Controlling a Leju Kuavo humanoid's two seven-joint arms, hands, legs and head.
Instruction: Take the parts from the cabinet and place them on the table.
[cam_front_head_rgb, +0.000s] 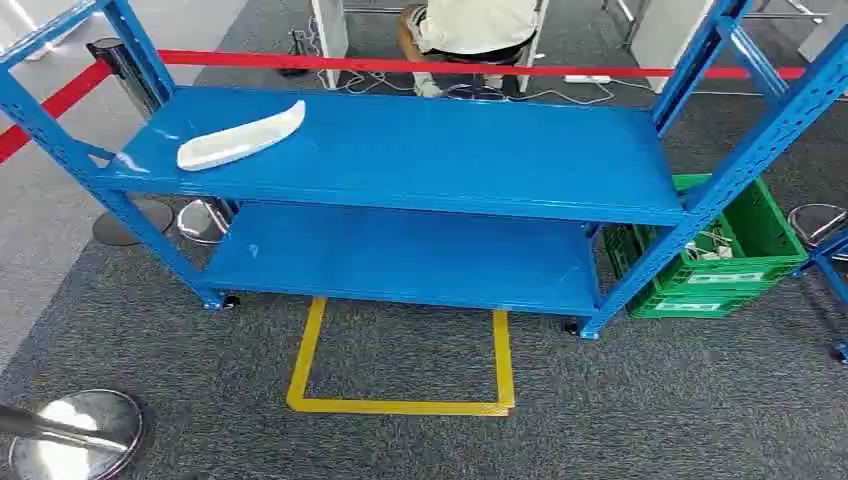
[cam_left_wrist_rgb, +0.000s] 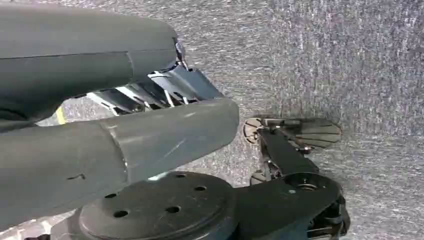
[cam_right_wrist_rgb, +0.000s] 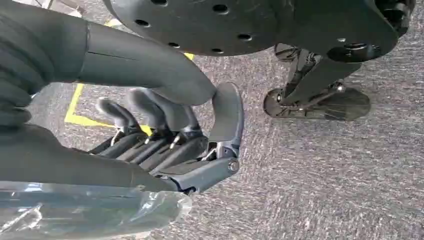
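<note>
Approach comes first, I judge: the long white bagged part (cam_front_head_rgb: 241, 136) lies on my blue metal cabinet's (cam_front_head_rgb: 420, 205) top shelf. My left hand (cam_left_wrist_rgb: 165, 90) and right hand (cam_right_wrist_rgb: 170, 135) hang empty, fingers loosely curled.

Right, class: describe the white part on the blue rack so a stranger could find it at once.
Start at the blue two-shelf rack in front of the red barrier tape. On its upper shelf, near the left end, lies the white part. It is long, curved and pale, the one loose item on either shelf.
</note>
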